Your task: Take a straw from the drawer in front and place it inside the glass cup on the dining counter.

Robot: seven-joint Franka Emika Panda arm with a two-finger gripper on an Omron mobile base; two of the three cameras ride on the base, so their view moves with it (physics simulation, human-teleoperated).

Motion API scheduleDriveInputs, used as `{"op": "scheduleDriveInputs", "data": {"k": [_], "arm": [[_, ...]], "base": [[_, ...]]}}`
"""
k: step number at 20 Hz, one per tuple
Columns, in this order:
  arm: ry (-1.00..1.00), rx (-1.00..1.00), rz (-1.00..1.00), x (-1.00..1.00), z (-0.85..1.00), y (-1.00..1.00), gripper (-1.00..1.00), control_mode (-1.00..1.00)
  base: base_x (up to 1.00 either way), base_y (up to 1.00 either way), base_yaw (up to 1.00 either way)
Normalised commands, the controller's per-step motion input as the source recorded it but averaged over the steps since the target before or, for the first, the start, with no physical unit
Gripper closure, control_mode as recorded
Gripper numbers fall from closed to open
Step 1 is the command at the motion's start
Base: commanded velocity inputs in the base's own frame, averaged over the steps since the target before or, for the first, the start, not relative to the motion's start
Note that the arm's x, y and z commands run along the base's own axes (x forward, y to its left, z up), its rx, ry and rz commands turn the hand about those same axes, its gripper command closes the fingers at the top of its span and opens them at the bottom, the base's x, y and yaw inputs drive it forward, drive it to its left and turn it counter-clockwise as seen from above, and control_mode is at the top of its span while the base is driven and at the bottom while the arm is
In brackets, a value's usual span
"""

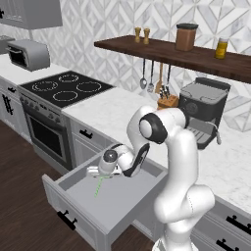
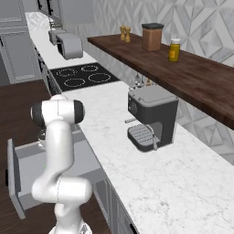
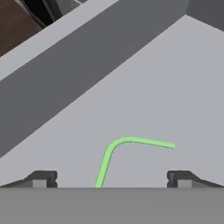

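Inside the open drawer (image 1: pixel 110 206), wide-spread, empty pincer (image 3: pixel 111 179) over the straw (image 3: pixel 117 151).

Readable text: none is showing in any view.
Brown canister (image 1: pixel 186 37) on the dark wooden shelf (image 1: pixel 206 59): no legible label.
Yellow jar (image 1: pixel 221 48): label area is appearing blank.
Black coffee machine (image 2: pixel 153 116): no brand is reading.

even, bright rendered light; soft faint shadows; no glare; coarse, slightly blurred low-resolution pictures.
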Motion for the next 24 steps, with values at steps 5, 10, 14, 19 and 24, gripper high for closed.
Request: {"op": "scheduleDriveInputs", "data": {"k": [5,10,14,19,24], "arm": [[0.00,-0.03,-0.05,0.12,-0.12,0.16,-1.00,-1.00],[0.02,-0.03,-0.07,0.02,-0.13,0.03,-1.00,-1.00],[0.04,-0.01,-0.10,0.00,-0.16,0.00,-1.00,-1.00],[0.07,0.00,-0.09,0.15,-0.33,0.00,-1.00,-1.00],[0.06,0.00,-0.01,0.48,-0.55,0.01,1.00,-1.00]], "base": [[0.00,0.00,0.00],[0.00,0.00,0.00],[0.00,0.00,0.00],[0.00,0.00,0.00],[0.00,0.00,0.00]]}}
